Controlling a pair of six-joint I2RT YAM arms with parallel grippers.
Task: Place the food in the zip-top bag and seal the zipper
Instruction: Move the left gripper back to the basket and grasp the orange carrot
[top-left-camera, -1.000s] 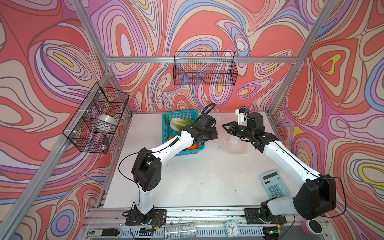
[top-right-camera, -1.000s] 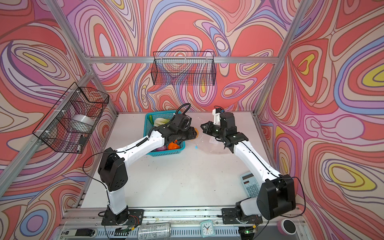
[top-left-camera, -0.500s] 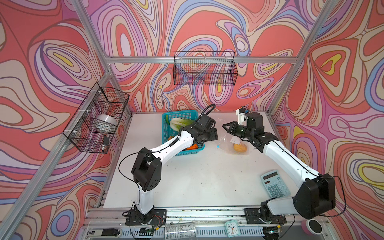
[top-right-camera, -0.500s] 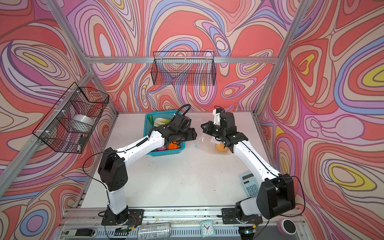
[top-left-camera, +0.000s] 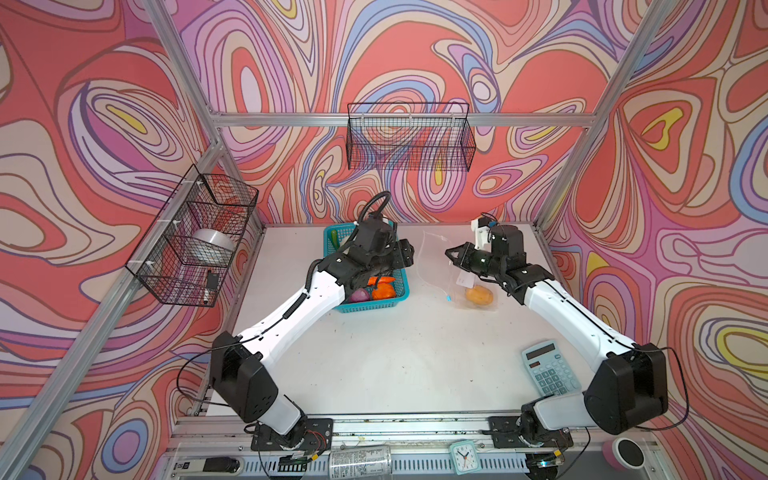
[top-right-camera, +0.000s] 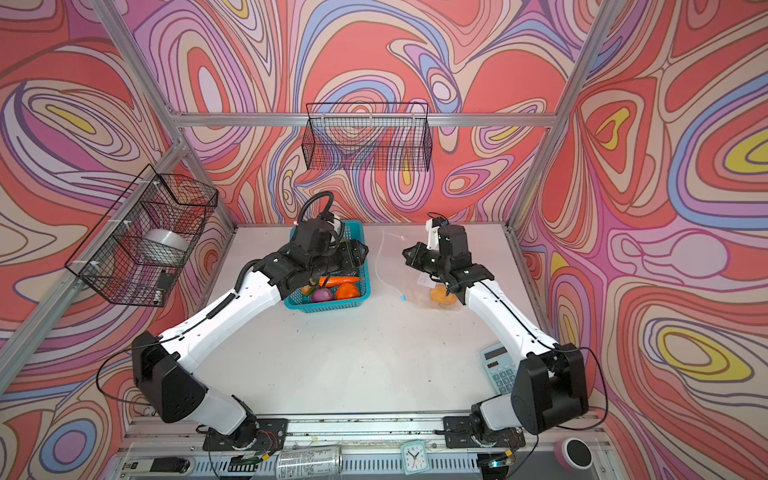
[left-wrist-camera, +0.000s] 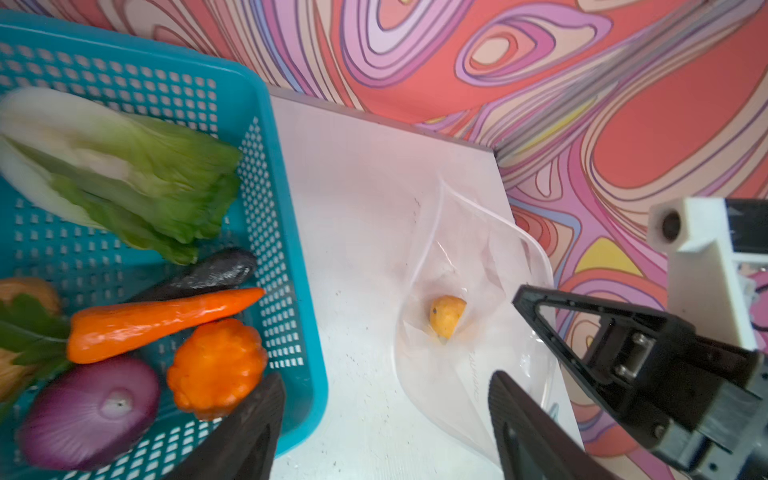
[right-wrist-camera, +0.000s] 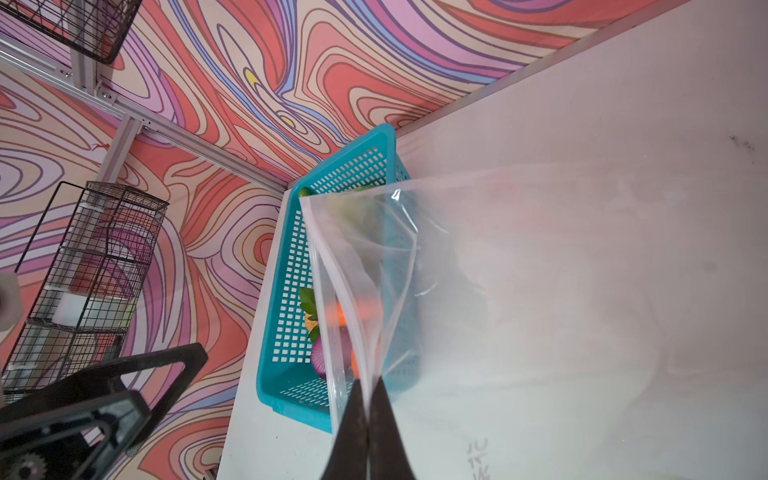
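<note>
My right gripper pinches the mouth edge of the zip-top bag; my left gripper gapes wide, empty, by the teal basket.

The zip-top bag is thin clear plastic film, glossy and creased. The basket is smooth teal perforated plastic. The carrot and onion look glossy and smooth, the cabbage matt and ruffled. The table is matt white, the wire basket black metal mesh
</note>
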